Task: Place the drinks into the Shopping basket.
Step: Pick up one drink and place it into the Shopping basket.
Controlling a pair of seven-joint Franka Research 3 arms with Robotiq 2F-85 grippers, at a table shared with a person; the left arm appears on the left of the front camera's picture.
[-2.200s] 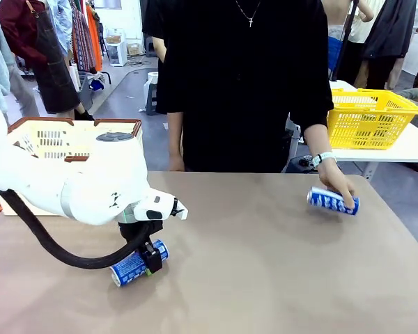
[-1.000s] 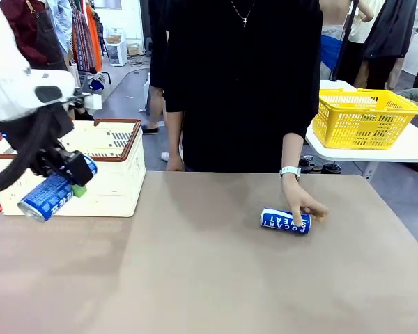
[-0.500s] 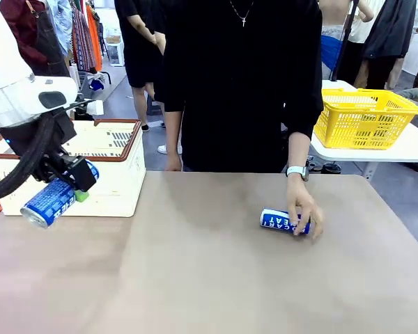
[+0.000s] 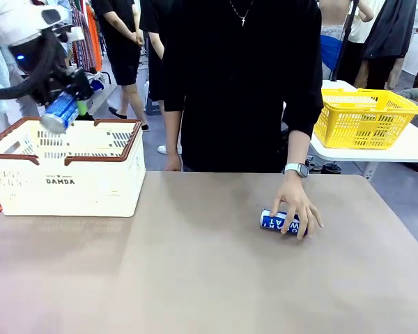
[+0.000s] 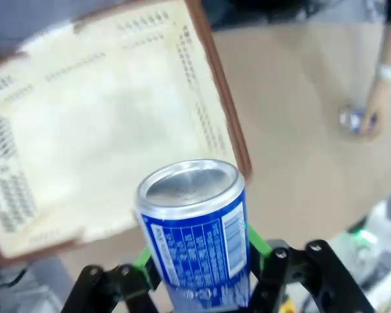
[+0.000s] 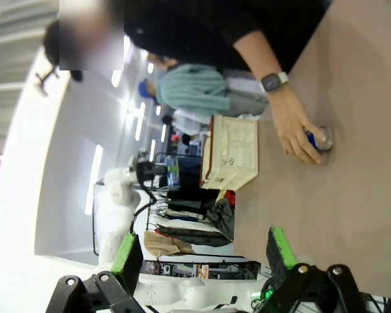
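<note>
Tan table (image 4: 195,278), shop rm w/ clothes (image 4: 92,35) behind, L gripper (image 4: 71,96) clamped on blue can (image 4: 58,114) above cream basket (image 4: 63,182), R gripper (image 6: 202,251) wide open, empty, person's hand (image 4: 296,207) on 2nd can (image 4: 272,220) mid-table.

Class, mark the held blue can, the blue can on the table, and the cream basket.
Held blue metal can (image 5: 199,251): left wrist view, printed side.
Lying blue metal can (image 4: 272,221): front view, lettered side.
Cream perforated plastic basket (image 4: 90,191): front view, front wall.
</note>
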